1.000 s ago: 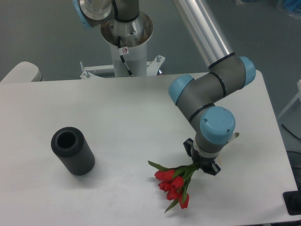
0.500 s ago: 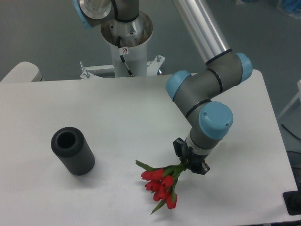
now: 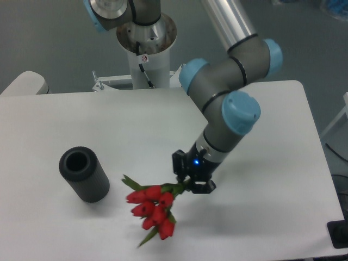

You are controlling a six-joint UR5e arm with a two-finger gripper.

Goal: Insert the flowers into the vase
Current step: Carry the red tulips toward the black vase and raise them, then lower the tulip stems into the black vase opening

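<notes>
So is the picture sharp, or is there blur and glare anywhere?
In the fixed camera view, the light is soft and even; the vase looks sharp and casts only a faint shadow on the table. The flowers look slightly smeared, the red buds running together. The metal arm tube shows bright streaks, and a small blue light glows on the tool.

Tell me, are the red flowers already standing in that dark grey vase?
No, the flowers hang from the gripper to the right of the vase, whose round opening shows nothing inside.
</notes>
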